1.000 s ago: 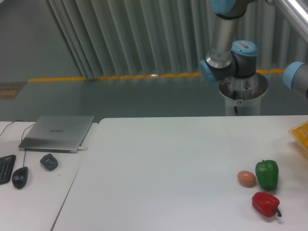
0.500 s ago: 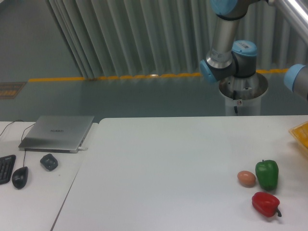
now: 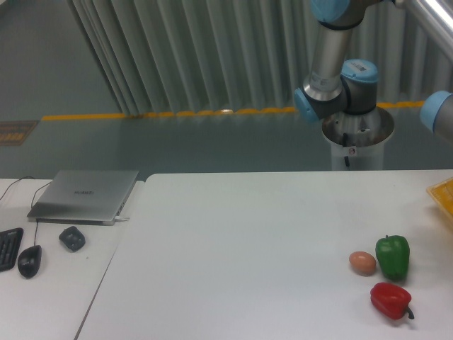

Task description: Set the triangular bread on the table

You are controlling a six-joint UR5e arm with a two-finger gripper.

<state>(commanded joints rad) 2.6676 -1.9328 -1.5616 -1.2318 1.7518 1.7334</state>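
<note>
The triangular bread is out of view. The white table [image 3: 241, 241] fills the lower middle and right of the camera view. Only arm links show: a grey and blue elbow joint [image 3: 340, 92] above the table's far edge and another blue joint [image 3: 439, 113] at the right border. The gripper itself lies beyond the right edge of the frame.
A brown egg [image 3: 362, 263], a green pepper [image 3: 393, 256] and a red pepper [image 3: 391, 300] sit near the table's right front. A yellow object [image 3: 444, 197] pokes in at the right edge. On the left desk lie a laptop [image 3: 85, 195], a mouse [image 3: 29, 261] and a small dark object [image 3: 72, 238].
The blue joint at the right edge has slid slightly further right. Nothing on the table has moved.
</note>
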